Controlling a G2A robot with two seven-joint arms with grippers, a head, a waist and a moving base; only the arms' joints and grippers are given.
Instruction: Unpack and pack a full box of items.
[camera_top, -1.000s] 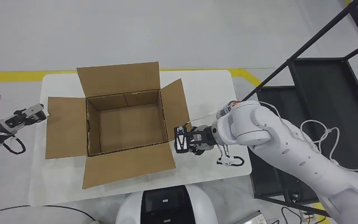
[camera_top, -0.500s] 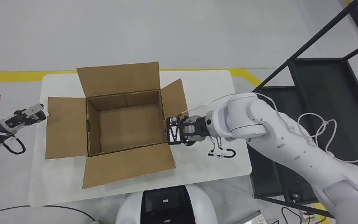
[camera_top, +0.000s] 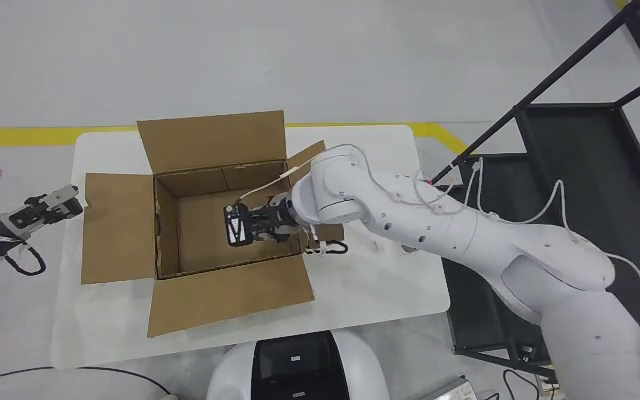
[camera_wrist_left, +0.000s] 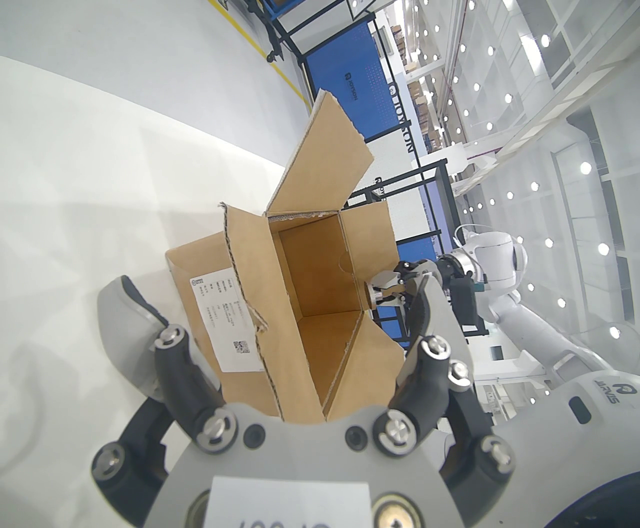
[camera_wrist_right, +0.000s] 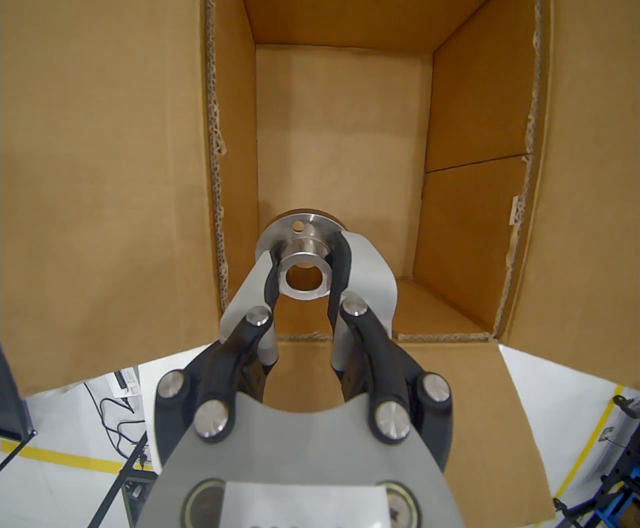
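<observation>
right gripper (camera_top: 238, 224), fingers (camera_wrist_right: 339, 275) pinching a metal flange (camera_wrist_right: 305, 248), is crossing from tabletop's (camera_top: 380, 160) right side into the box (camera_top: 166, 230); packing beginning

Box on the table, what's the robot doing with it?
The robot's right tool is shut on a shiny metal part and holds it over the inside of the open box, whose four flaps are folded out. It looks like the part is being packed in, but it has not been let go. The left tool is open and holds nothing, off to the side of the table, apart from the box.
</observation>
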